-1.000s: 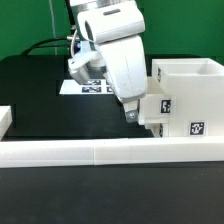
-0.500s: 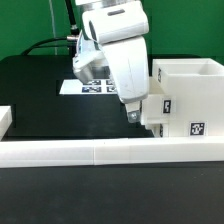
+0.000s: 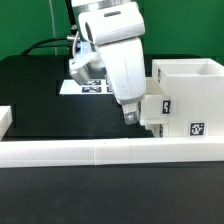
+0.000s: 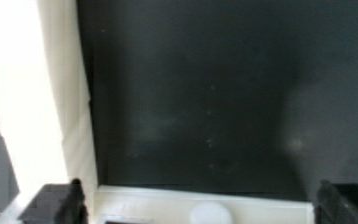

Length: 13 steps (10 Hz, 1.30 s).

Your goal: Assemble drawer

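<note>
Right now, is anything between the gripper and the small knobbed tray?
Nothing visible. The gripper is right at the tray, fingers either side of its knob. In the exterior view the gripper sits just short of the drawer housing.

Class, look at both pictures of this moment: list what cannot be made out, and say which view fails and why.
- Tray in the wrist view: only a blurred white edge and knob show, cut by the frame.
- Marker board: half covered by the arm, tags too small to read.
- Housing: cut off at the exterior view's right.
</note>
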Motion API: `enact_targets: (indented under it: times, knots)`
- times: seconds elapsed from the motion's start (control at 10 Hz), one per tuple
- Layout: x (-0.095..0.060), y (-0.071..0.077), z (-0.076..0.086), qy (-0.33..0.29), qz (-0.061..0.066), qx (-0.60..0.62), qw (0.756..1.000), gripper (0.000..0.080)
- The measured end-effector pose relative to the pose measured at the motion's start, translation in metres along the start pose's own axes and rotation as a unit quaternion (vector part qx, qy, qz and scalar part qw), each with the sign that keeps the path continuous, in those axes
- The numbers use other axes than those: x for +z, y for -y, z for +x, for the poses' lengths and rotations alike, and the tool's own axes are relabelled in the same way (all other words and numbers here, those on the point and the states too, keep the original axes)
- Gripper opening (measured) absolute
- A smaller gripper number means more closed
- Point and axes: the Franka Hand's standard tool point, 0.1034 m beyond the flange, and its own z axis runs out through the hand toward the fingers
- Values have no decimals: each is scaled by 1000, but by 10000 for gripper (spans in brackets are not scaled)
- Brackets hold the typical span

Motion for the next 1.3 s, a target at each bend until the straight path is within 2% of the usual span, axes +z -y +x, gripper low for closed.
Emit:
enact_targets:
  times: [0.1, 0.7, 0.8, 0.9, 1.0, 1.1, 1.3]
  knots:
    - [-2, -3, 8, 2, -2, -5, 1000, 649]
    - [-5, -6, 10, 32, 1, -4, 999, 649]
    - [-2, -6, 9, 33, -5, -5, 999, 649]
    - [0, -7, 10, 33, -27, 3, 999, 649]
    - [3, -6, 19, 29, -40, 15, 999, 649]
    - [3, -8, 26, 26, -41, 23, 999, 649]
    - [3, -7, 25, 27, -41, 27, 998, 649]
